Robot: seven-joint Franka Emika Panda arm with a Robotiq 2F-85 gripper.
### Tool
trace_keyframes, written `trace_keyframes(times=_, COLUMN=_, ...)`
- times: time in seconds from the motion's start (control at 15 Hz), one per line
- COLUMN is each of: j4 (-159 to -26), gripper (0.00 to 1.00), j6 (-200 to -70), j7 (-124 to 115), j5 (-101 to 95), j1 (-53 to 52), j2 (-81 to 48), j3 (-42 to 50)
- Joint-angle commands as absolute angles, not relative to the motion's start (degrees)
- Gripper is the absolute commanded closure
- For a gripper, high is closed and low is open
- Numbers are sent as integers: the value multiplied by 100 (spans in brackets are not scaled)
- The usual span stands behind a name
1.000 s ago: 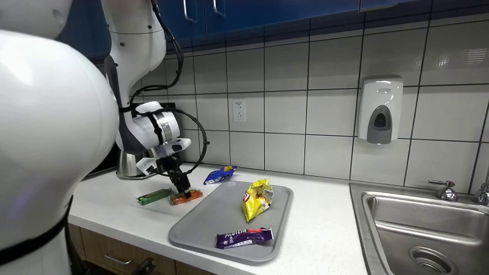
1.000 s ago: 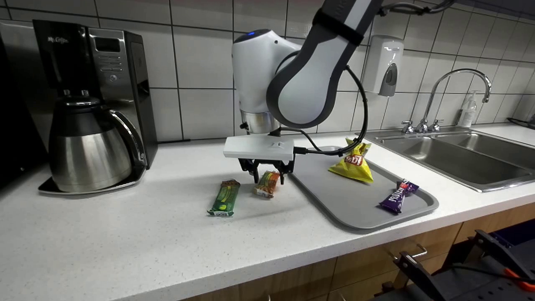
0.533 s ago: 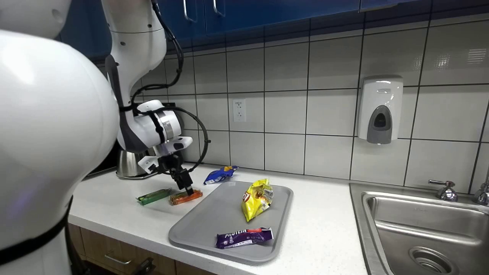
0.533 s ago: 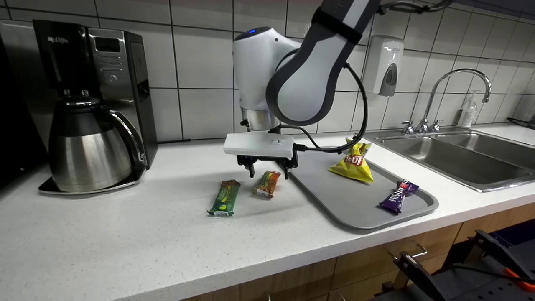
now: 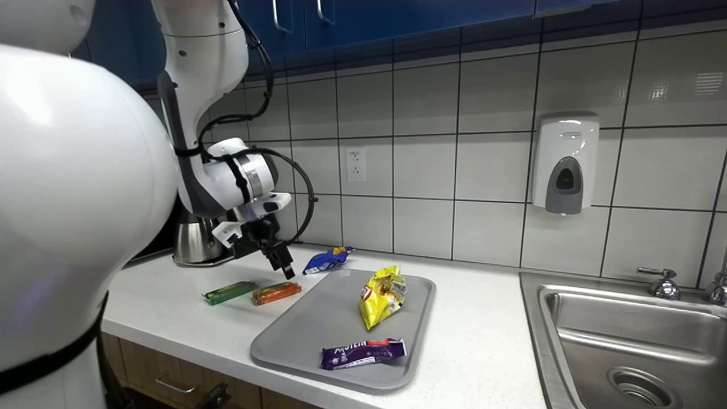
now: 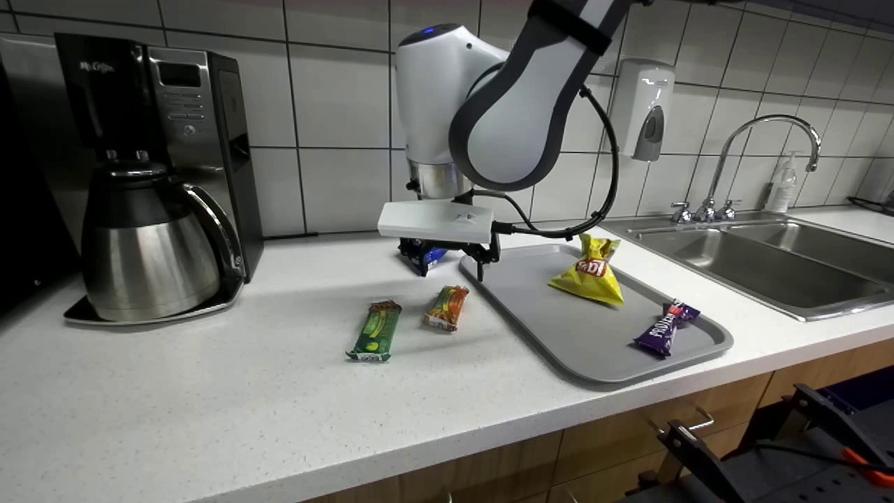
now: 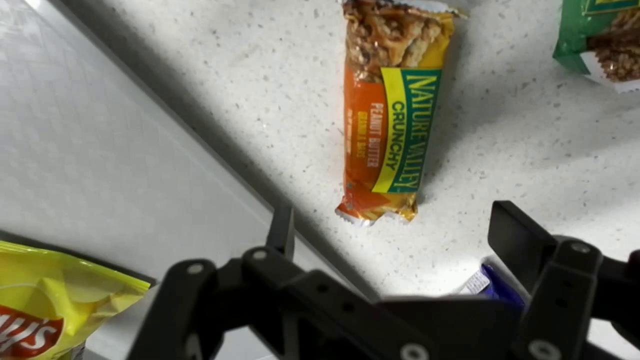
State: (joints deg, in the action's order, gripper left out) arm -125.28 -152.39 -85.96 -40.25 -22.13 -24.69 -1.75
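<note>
My gripper (image 7: 391, 223) stands wide open in the wrist view, with nothing between its fingers. It hangs above the counter in both exterior views, over the far end of an orange granola bar (image 6: 447, 307) and apart from it. That bar (image 7: 390, 120) lies flat on the counter. A green granola bar (image 5: 229, 292) rests beside it. Behind the gripper a blue packet (image 5: 328, 260) lies near the wall, and in the wrist view the jaws hide much of it. On a grey tray (image 6: 552, 321) stand a yellow chip bag (image 6: 591, 272) and a purple protein bar (image 6: 667, 328).
A coffee maker (image 6: 237, 161) with a steel carafe (image 6: 150, 258) stands at the back of the counter. The tray's rim runs close to the orange bar. A metal sink (image 5: 636, 341) is set into the counter past the tray. Tiled wall (image 5: 423, 227) borders the back.
The gripper has opened wider and risen off the orange bar, moving back toward the wall. The orange bar stays where it was. More of the blue packet now shows behind the gripper.
</note>
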Motion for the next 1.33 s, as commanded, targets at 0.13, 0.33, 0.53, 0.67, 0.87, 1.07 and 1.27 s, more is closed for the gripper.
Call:
trace_keyframes(times=0.13, j4=-12928, gripper=0, j6=-15156, j7=-8522, j5=-3963, j1=-2171, j2=-1888, j3=-87)
trace_keyframes(times=0.33, j4=-13114, gripper=0, j6=-15142, j7=-8505, j5=-3964, j1=-2103, j2=-1680, j3=-76)
trace_keyframes(times=0.53, j4=-13326, gripper=0, j6=-15144, j7=-8505, j5=-3991, j1=-2020, j2=-1483, j3=-57)
trace_keyframes(times=0.67, j4=-13461, gripper=0, j6=-15150, j7=-8486, j5=-3998, j1=-1940, j2=-1362, j3=-47)
trace_keyframes(times=0.87, j4=-13674, gripper=0, j6=-15182, j7=-8407, j5=-3987, j1=-1772, j2=-1216, j3=-32)
trace_keyframes(times=1.07, j4=-13891, gripper=0, j6=-15252, j7=-8233, j5=-3965, j1=-1557, j2=-1123, j3=-19)
trace_keyframes(times=1.27, j4=-14064, gripper=0, j6=-15291, j7=-7926, j5=-3937, j1=-1323, j2=-1043, j3=15)
